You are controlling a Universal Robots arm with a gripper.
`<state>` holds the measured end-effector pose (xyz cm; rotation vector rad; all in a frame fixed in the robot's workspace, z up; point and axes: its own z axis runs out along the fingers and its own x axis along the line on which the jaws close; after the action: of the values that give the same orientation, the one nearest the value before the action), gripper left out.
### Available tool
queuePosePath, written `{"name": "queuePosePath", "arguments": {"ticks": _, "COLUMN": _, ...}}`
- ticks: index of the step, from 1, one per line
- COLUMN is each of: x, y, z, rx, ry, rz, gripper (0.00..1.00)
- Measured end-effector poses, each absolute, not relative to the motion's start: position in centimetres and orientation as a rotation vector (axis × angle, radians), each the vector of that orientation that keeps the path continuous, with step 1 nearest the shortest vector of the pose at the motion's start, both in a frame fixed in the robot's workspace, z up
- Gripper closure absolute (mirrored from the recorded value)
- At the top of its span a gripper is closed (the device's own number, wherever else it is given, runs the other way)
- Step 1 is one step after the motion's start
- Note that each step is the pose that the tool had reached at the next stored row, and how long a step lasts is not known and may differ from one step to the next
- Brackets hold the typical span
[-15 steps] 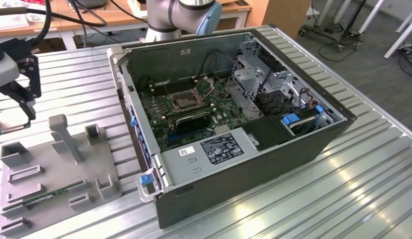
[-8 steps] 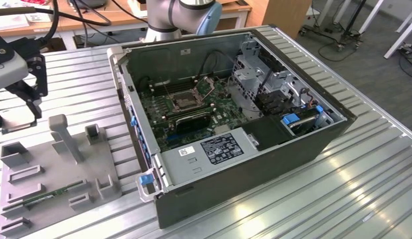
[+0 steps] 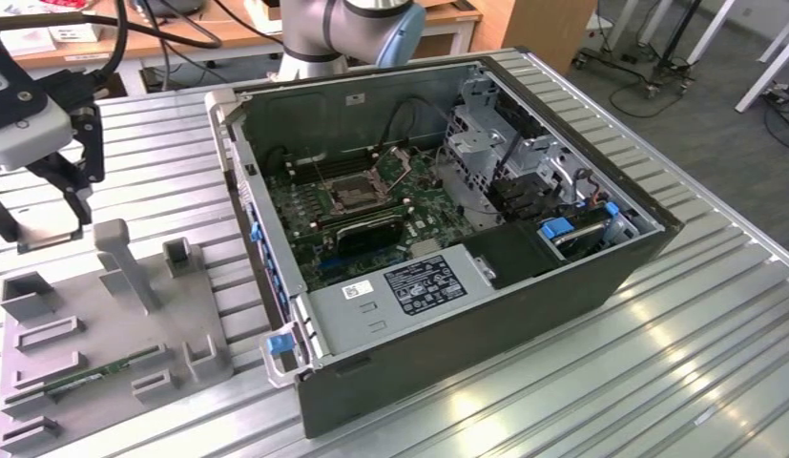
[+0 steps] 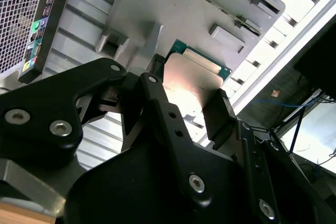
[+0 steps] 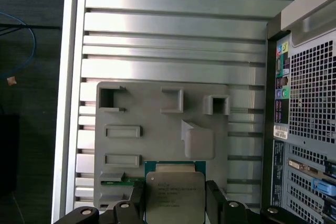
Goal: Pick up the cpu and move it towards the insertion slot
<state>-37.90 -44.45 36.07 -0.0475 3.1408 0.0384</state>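
- Two black fingers (image 5: 215,203) of the hand (image 5: 176,205) are clamped on opposite edges of the cpu (image 5: 175,195) — its silvery top faces the first wrist view.
- The cpu hangs above the grey tray (image 5: 157,129), seemingly clear of it.
- The insertion slot (image 3: 353,194) lies inside the open computer case (image 3: 496,315) — just beside the tray, on the exterior view's right.
- Tray and case rest on the ribbed worktop (image 3: 699,363).

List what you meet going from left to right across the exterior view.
gripper holding the cpu → tall post of the grey tray → insertion slot on the motherboard → blue bracket inside the case
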Motion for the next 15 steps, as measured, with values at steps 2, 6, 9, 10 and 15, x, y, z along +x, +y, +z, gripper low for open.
{"name": "queuePosePath", "arguments": {"ticks": 2, "x": -37.6, "y": -44.5, "z": 36.1, "rx": -0.048, "ry": 3.141, "rz": 0.039, "gripper": 0.45}}
{"name": "queuePosePath", "arguments": {"ticks": 6, "x": -37.0, "y": -44.5, "z": 36.1, "rx": -0.048, "ry": 3.141, "rz": 0.039, "gripper": 0.45}}
{"name": "queuePosePath", "arguments": {"ticks": 9, "x": -36.6, "y": -44.5, "z": 36.1, "rx": -0.048, "ry": 3.141, "rz": 0.039, "gripper": 0.45}}
{"name": "queuePosePath", "arguments": {"ticks": 10, "x": -36.4, "y": -44.5, "z": 36.1, "rx": -0.048, "ry": 3.141, "rz": 0.039, "gripper": 0.45}}
{"name": "queuePosePath", "arguments": {"ticks": 15, "x": -35.7, "y": -44.5, "z": 36.1, "rx": -0.048, "ry": 3.141, "rz": 0.038, "gripper": 0.45}}
